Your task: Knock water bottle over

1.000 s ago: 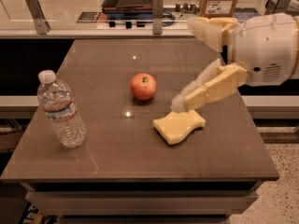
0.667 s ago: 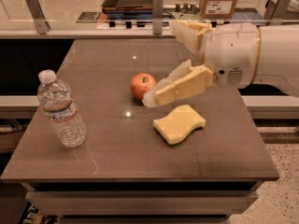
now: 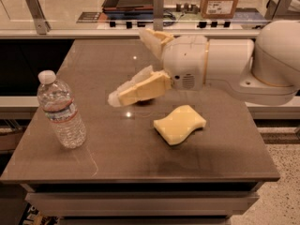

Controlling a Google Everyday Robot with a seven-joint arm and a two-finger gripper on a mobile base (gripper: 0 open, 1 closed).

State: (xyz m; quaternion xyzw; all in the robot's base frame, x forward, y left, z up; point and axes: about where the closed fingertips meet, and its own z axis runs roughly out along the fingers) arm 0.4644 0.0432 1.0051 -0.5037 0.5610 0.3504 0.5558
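The water bottle (image 3: pixel 61 111) stands upright near the front left of the brown table (image 3: pixel 117 158). It is clear ribbed plastic with a white cap and a pale label band. My gripper (image 3: pixel 126 65) reaches in from the right over the middle of the table. It is open and empty, with one finger (image 3: pixel 154 40) high and the other finger (image 3: pixel 140 89) low. The lower fingertip is apart from the bottle, to its right, at about the bottle's shoulder height.
A yellow wavy sponge (image 3: pixel 179 123) lies on the table right of centre, below my arm (image 3: pixel 234 64). A counter with metal posts (image 3: pixel 158 9), a tray and a cardboard box (image 3: pixel 220 0) runs behind the table. The table's left edge is just beyond the bottle.
My arm has swung left across the table toward the bottle. The lower finger now covers the red apple that showed before. The bottle and sponge have not moved.
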